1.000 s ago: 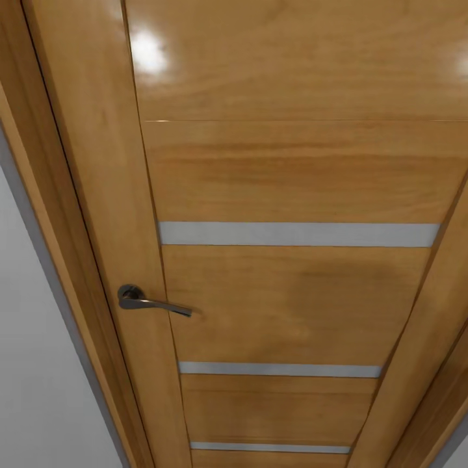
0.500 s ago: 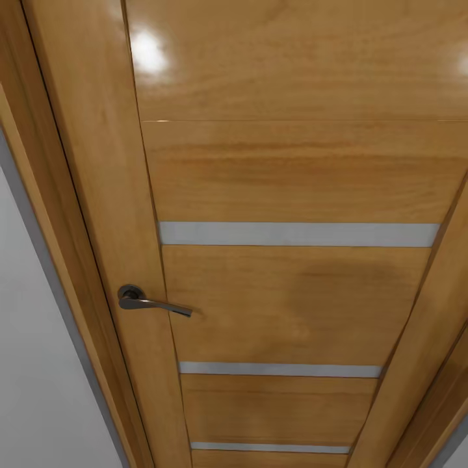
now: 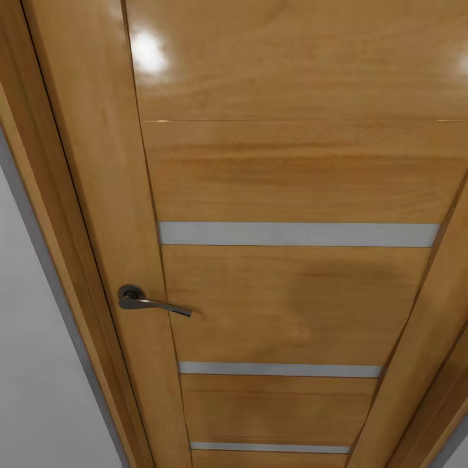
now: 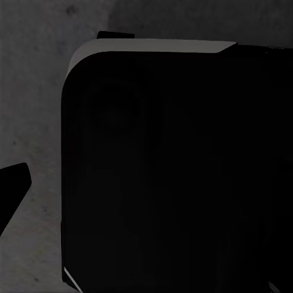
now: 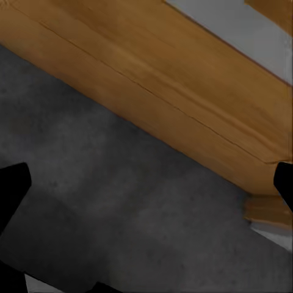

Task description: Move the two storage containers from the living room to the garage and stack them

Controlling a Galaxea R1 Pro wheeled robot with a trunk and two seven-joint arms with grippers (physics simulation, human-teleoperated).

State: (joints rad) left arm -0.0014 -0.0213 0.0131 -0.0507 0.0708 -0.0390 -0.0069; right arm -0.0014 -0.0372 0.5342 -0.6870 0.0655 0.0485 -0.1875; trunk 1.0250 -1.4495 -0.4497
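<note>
**In transit, parked at a closed door, no bin in hand**

Head view: a wooden door (image 3: 292, 195) takes up most of the frame, seen close up. Lever handle (image 3: 153, 302) sits lower left, three pale inlay strips (image 3: 296, 234) run across the panel, door frame (image 3: 58, 214) runs down the left edge with pale grey wall (image 3: 32, 364) in the lower-left corner. The door looks shut.

Step, my read: this is a travel leg between the living room and the garage, not a pick or a place. Neither storage container is in any of these frames, so I can't say where they sit or how many are delivered.

Floor (image 5: 122, 201) in the right wrist view is dark mottled concrete meeting the door's wooden bottom edge, which suggests the robot stands on the garage side, but that is a guess.

Next move likely needs the handle pressed and the door swung, or the base turned away. Reach for the lever would come up toward the lower left of the head frame.

Right gripper (image 5: 146, 195): dark fingertips at opposite edges of the frame, spread wide, nothing between them, touching nothing.

Left gripper: one fingertip (image 4: 12, 183) shows at the left edge; a large black rounded body, probably part of the robot, blocks the rest. Can't tell its opening or whether it holds anything
</note>
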